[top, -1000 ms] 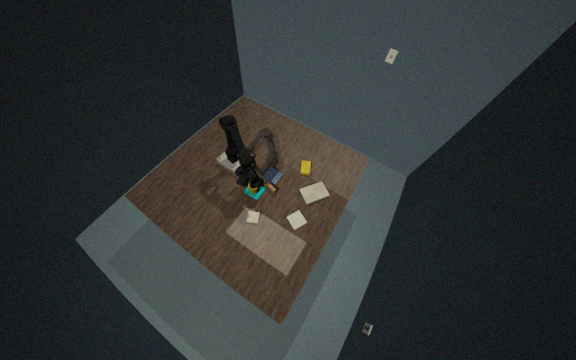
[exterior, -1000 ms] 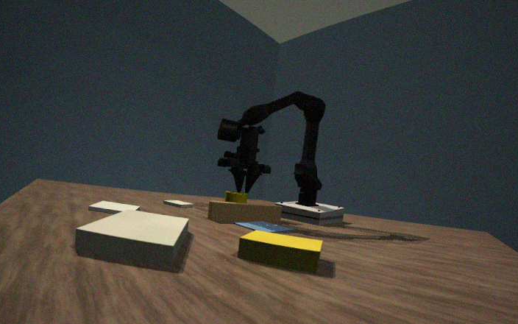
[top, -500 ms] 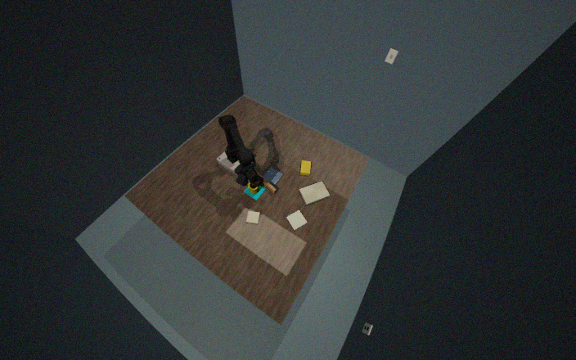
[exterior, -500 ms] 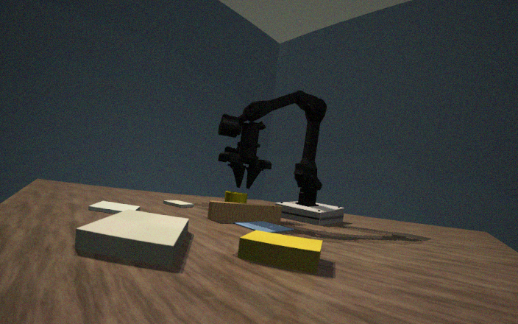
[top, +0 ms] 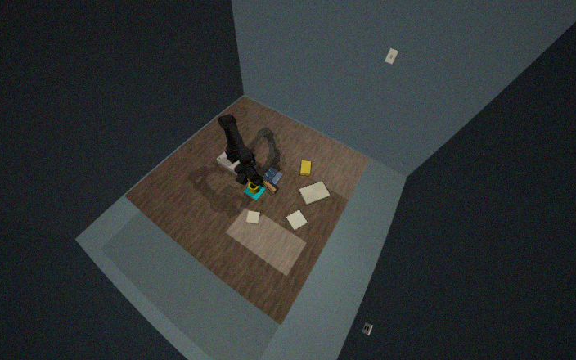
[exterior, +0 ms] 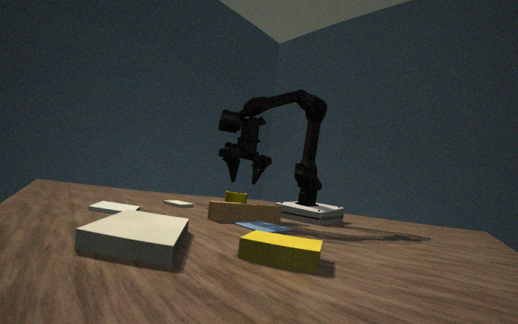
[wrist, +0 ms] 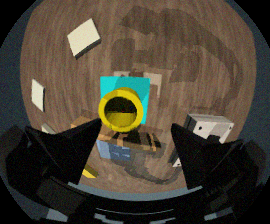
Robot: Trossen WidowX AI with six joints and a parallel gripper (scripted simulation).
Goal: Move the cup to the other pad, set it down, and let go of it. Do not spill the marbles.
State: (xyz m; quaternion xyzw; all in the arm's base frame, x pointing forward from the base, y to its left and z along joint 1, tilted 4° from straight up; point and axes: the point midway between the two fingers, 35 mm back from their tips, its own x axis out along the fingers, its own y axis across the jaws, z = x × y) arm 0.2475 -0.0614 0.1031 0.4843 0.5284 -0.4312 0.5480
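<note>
The yellow cup point(top: 252, 185) point(exterior: 235, 196) point(wrist: 121, 111) stands upright on the teal pad point(top: 254, 193) point(wrist: 111, 87). In the exterior view only its top shows behind a wooden block. My gripper point(exterior: 243, 180) point(wrist: 136, 124) is open and empty. It hangs well above the cup, with clear air between the fingertips and the rim. In the wrist view the cup's inside looks dark and I cannot make out the marbles. A blue pad point(top: 272, 175) point(exterior: 263, 226) lies flat just beside the teal one.
A wooden block point(exterior: 243, 212) point(top: 271, 186) lies next to the cup. A yellow block point(exterior: 279, 249) point(top: 305, 168), a thick white slab point(exterior: 132, 237) point(top: 313, 191) and two thin white slabs point(top: 296, 219) point(top: 252, 217) lie around. The arm's base point(exterior: 313, 209) is nearby.
</note>
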